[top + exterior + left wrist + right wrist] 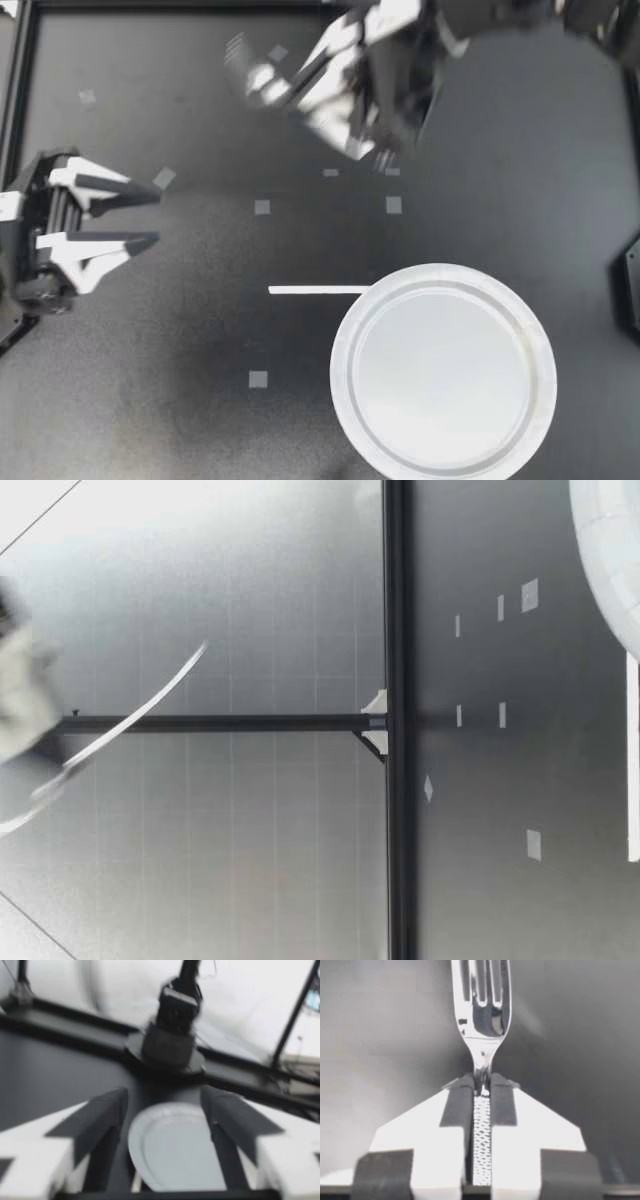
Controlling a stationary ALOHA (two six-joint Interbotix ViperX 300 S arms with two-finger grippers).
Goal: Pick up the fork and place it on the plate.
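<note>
Steel is slick, and that is the main worry here. The fork (255, 72) hangs high above the tabletop (180, 400), on the far side of the tape squares (262, 207) from the plate (440, 370). My right end effector (320, 85) grips it along the handle, from the narrow neck back, with the prongs pointing ahead of the fingers in the right wrist view. With so thin a handle, I judge the fork could swivel between the pads or slide out on a quick swing and land short of the plate, which lies well apart from it. Letting go from too high might make it bounce off the shallow rim or skid across, and the light-looking plate could shift if nudged. My left end effector (105, 215) is at the left edge, fingers spread with nothing between them, in the fork's likely path. The tabletop is a dark matte sheet, dotted with those small pale squares and marked by one thin white strip (318, 290) that reaches the plate's rim. A black frame (20, 100) borders it, and beyond that the low view shows a pale wall (250, 860) with a faint grid.
</note>
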